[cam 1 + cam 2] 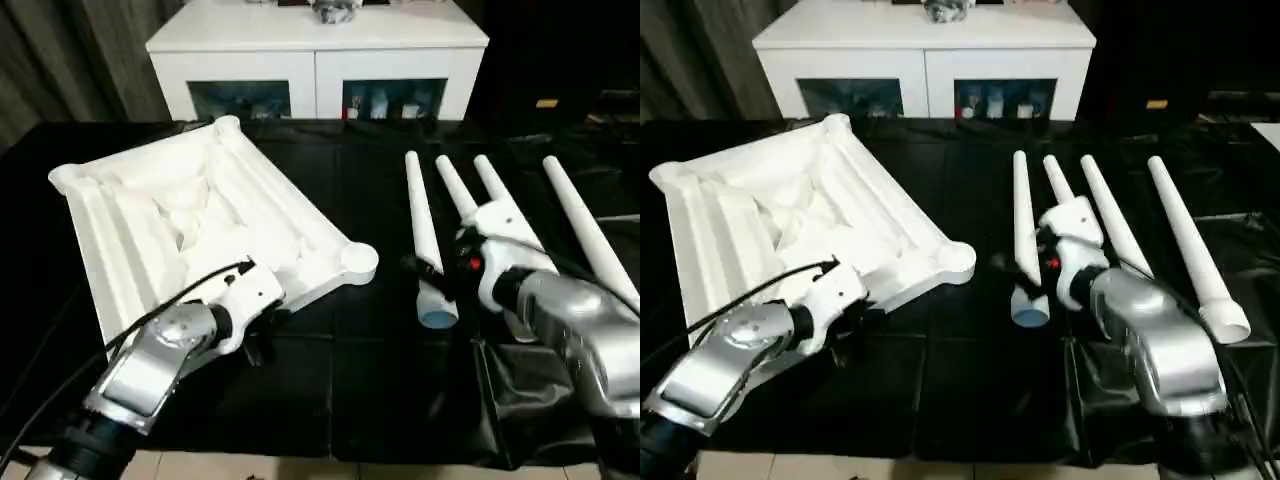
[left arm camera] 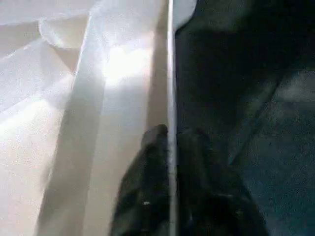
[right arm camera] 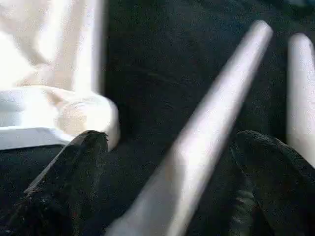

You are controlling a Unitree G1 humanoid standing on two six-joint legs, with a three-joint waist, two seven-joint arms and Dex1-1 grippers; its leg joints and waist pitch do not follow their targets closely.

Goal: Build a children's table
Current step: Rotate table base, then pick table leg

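Observation:
The white tabletop (image 1: 180, 220) lies underside up on the left, ribs showing, with a rounded corner socket (image 1: 358, 258) towards the middle. My left gripper (image 2: 171, 147) is at its near edge, one black finger on each side of the thin rim and close against it. Several white tapered legs lie side by side on the right; the leftmost leg (image 1: 420, 220) ends in a bluish open end (image 1: 437, 318). My right gripper (image 3: 170, 147) stands open astride that leg, its fingers (image 3: 74, 162) well apart and not touching it.
A black cloth (image 1: 350, 380) covers the work surface, creased at the near right. A white cabinet (image 1: 315, 60) with glass-fronted compartments stands behind it. Pale floor shows along the near edge (image 1: 250, 468). A black cable (image 1: 150, 310) runs along my left forearm.

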